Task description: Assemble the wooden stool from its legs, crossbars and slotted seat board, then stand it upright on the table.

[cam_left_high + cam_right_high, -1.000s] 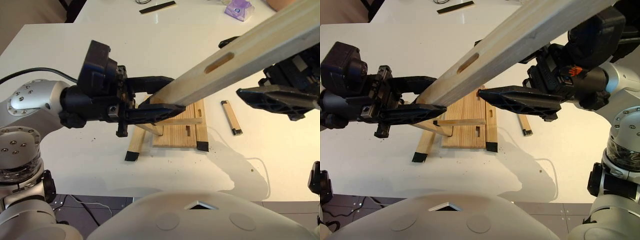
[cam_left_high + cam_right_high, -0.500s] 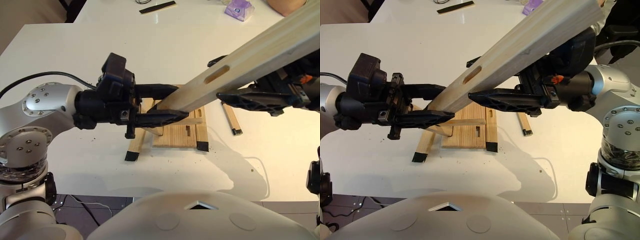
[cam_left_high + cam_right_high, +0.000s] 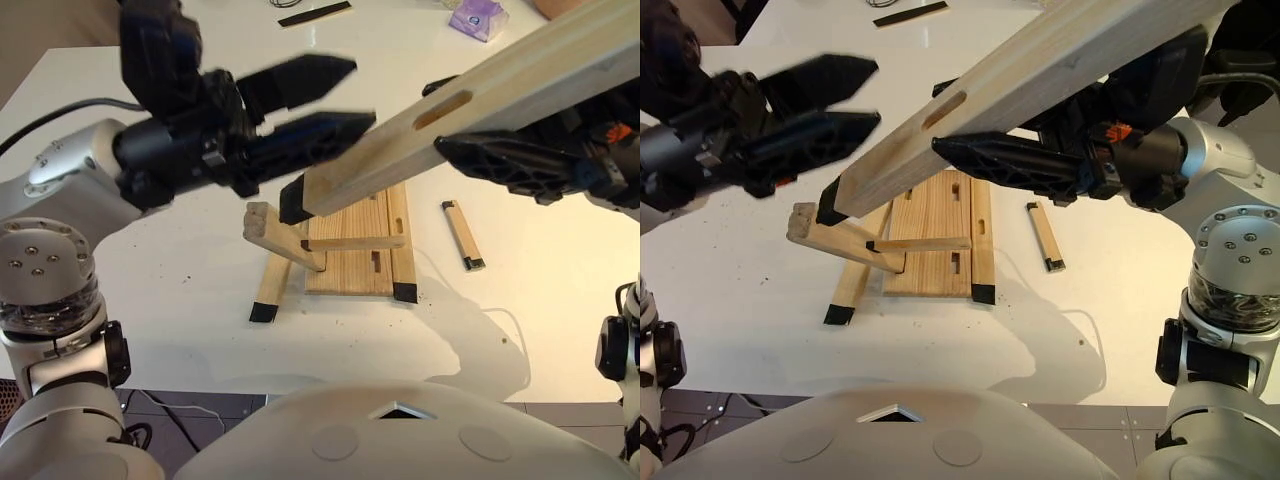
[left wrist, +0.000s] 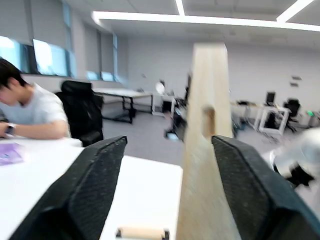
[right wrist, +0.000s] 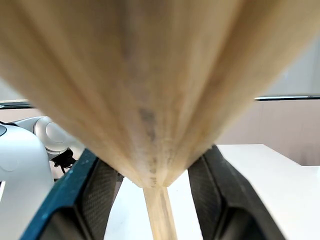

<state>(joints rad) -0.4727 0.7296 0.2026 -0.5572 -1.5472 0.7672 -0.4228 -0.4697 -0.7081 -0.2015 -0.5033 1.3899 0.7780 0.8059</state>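
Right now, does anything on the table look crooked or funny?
Yes. One wooden leg at the seat board's edge sticks up at a slant, one end raised off the table, joined to a thin crossbar instead of lying flat. Little dark specks dot the table near the board's corner.

Bright, even light pours down from the ceiling strips [image 4: 200,19] with daylight glowing at the windows [image 4: 47,57], so the white table [image 3: 200,300] shines pale without hard glare and the board [image 3: 350,275] throws only a soft, short shadow.
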